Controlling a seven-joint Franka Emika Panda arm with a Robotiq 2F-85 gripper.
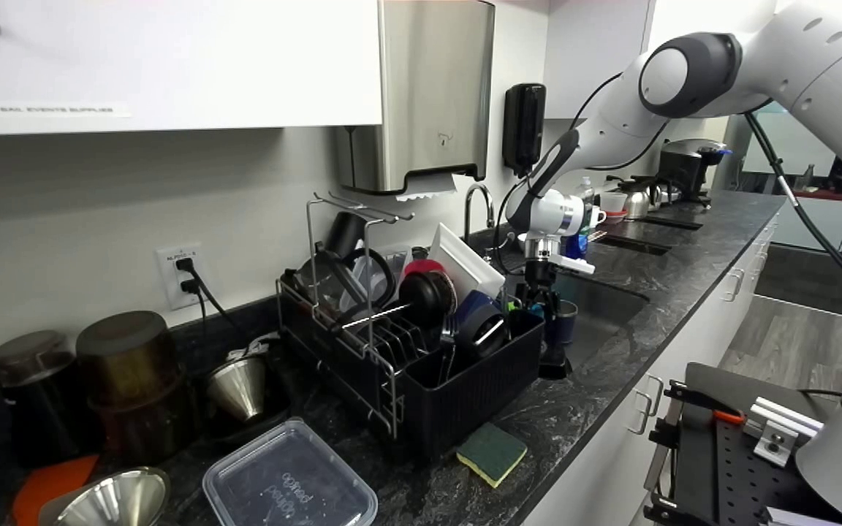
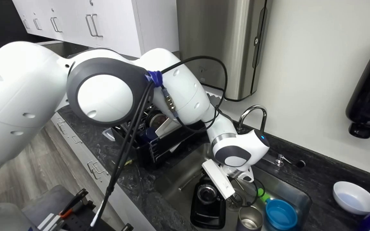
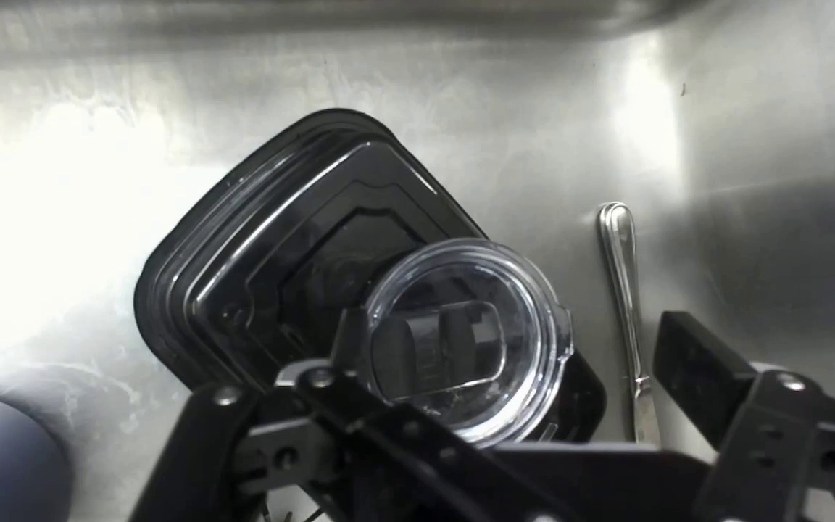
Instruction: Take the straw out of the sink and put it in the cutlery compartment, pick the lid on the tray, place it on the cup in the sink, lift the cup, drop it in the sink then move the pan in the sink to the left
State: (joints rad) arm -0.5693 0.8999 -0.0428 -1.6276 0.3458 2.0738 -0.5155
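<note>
The clear round lid (image 3: 472,341) rests on the upturned black tray (image 3: 301,246) inside the metal sink (image 2: 176,175). My gripper (image 3: 515,355) stands open above it. In the wrist view its left fingertip overlaps the lid's left edge, and its right fingertip lies well to the right, past the knife; nothing is gripped. A steel cup (image 2: 250,218) stands upright in the sink near the tray, partly cut off in the wrist view. Beside the cup lies a blue pan (image 2: 280,213) with a green handle. The cutlery compartment (image 1: 457,402) fronts the dish rack. I cannot make out the straw.
A table knife (image 3: 624,290) lies on the sink floor right of the tray. The full dish rack (image 1: 392,365) stands beside the sink. A curved tap (image 2: 252,110) rises behind, close to my arm. A white bowl (image 2: 354,197) sits on the counter.
</note>
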